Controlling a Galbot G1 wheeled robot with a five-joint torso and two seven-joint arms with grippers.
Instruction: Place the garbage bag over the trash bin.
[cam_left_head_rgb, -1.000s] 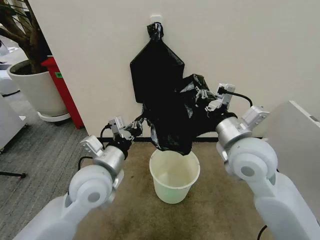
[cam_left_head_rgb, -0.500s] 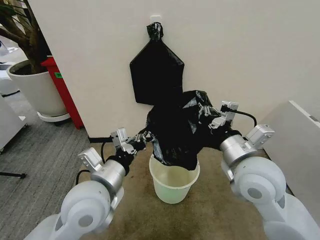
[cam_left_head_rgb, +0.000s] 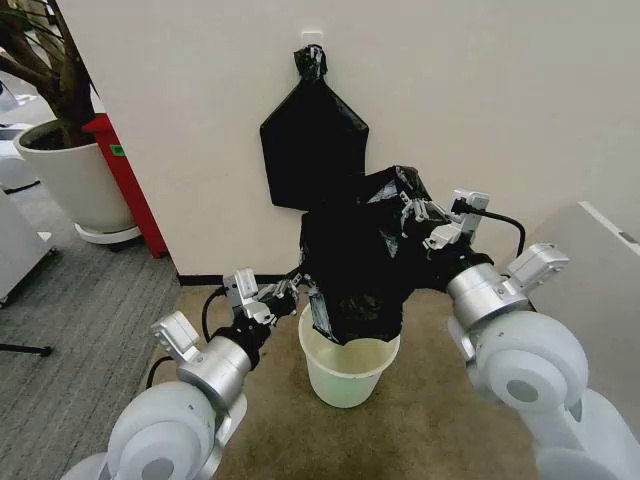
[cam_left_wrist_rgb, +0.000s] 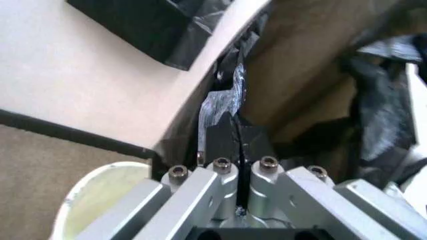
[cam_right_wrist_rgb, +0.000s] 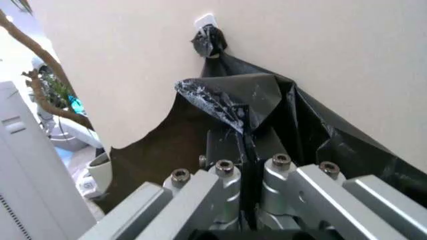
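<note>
Black film of the garbage bag (cam_left_head_rgb: 355, 270) spans two clenched grips: the left pincer (cam_left_head_rgb: 285, 293), low beside the rim of the trash bin (cam_left_head_rgb: 349, 367), pinches one edge; the right pincer (cam_left_head_rgb: 415, 212), higher and nearer the wall, pinches the other. Its hem hangs above the bin mouth, the long axis sloping up toward the right. Count: one loose bag, one bin, one knotted bundle (cam_left_head_rgb: 313, 140) on the wall.
</note>
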